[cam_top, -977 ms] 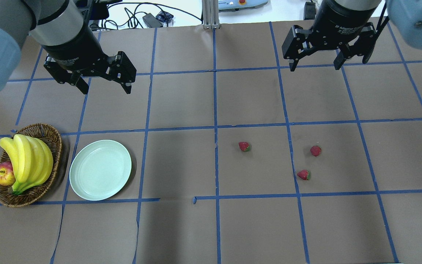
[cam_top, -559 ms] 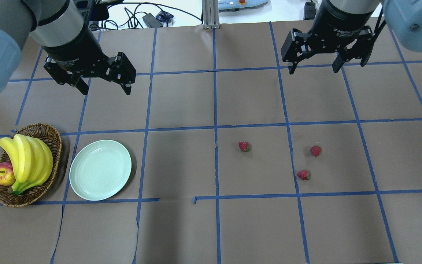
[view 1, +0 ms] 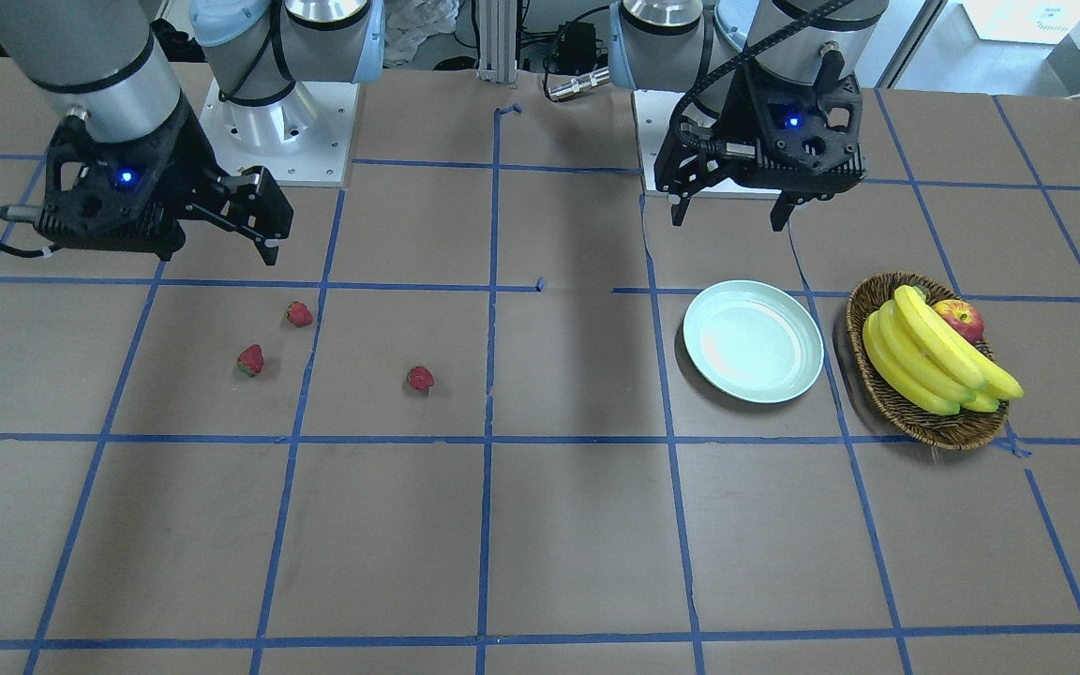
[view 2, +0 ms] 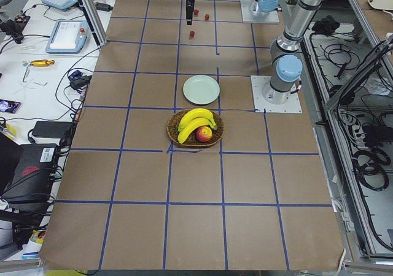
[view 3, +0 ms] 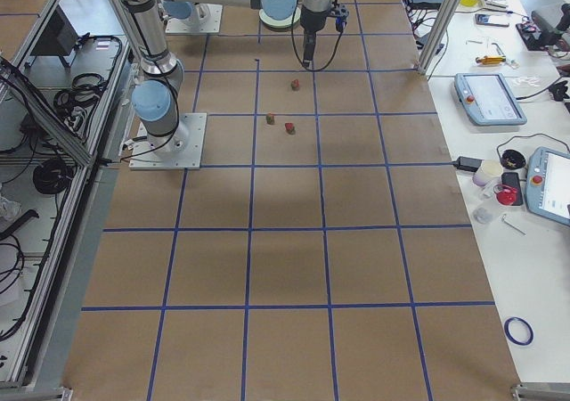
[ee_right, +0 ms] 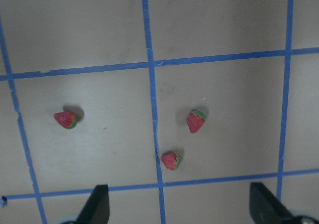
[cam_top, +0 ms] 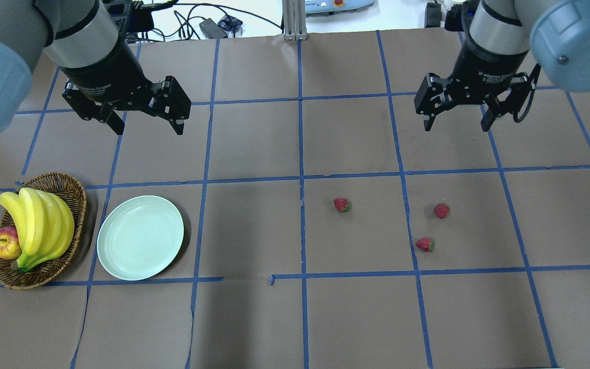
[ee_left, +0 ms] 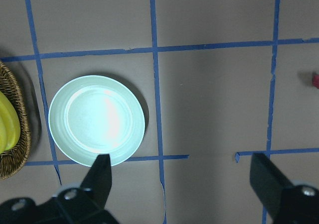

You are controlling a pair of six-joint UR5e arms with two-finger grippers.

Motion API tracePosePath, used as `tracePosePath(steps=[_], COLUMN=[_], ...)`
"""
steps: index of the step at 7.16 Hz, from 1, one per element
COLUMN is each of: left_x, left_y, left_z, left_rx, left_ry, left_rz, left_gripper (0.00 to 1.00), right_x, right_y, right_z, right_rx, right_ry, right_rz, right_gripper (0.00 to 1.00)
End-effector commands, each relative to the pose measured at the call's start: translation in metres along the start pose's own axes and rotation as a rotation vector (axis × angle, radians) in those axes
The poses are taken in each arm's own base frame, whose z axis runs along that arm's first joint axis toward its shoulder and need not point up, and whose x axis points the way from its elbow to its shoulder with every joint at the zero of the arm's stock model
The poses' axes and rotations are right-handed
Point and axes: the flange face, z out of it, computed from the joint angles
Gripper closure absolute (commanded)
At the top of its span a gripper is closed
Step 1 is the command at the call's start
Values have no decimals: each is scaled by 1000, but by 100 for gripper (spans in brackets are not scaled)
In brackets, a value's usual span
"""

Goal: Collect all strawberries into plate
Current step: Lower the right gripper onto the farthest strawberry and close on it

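Observation:
Three strawberries lie apart on the brown paper on the right half of the overhead view: one (cam_top: 341,205) nearest the middle, one (cam_top: 441,210) further right and one (cam_top: 424,244) in front of it. The right wrist view shows the same strawberries (ee_right: 66,119) (ee_right: 196,121) (ee_right: 170,160) below the camera. My right gripper (cam_top: 457,125) hangs open and empty, back from them. The pale green plate (cam_top: 140,238) sits empty at the front left, also visible in the left wrist view (ee_left: 96,119). My left gripper (cam_top: 149,125) is open and empty above the table behind the plate.
A wicker basket (cam_top: 59,177) holding bananas (cam_top: 39,225) and an apple (cam_top: 5,243) stands just left of the plate. Cables (cam_top: 192,20) and an aluminium post (cam_top: 295,20) sit beyond the table's far edge. Blue tape lines grid the paper.
My right gripper has moved forward toward the strawberries and slightly right, staying open. The left gripper and the objects on the table have hardly moved.

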Motion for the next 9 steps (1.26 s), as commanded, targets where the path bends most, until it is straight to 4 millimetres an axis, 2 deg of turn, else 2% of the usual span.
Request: tracePosePath(steps=[1, 2, 3, 4, 7, 9], left_x=[2, 4, 4, 4, 4, 4], left_y=[2, 1, 0, 0, 0, -1], left_z=[4, 7, 7, 7, 8, 9], left_rx=[-10, -15, -16, -16, -18, -19], left_ry=[-1, -1, -1, -1, 1, 1], left_rz=[-2, 0, 0, 0, -2, -2], left_gripper=[0, 0, 0, 0, 0, 0], right_x=[32, 40, 53, 60, 58, 57], right_y=[-2, 8, 19, 29, 17, 16], right_z=[91, 143, 186, 209, 242, 244], right_rx=[-51, -35, 56, 94, 89, 92], right_ry=[-2, -11, -18, -17, -60, -58], right_rz=[-10, -18, -17, -62, -63, -66], right_gripper=[0, 0, 0, 0, 0, 11])
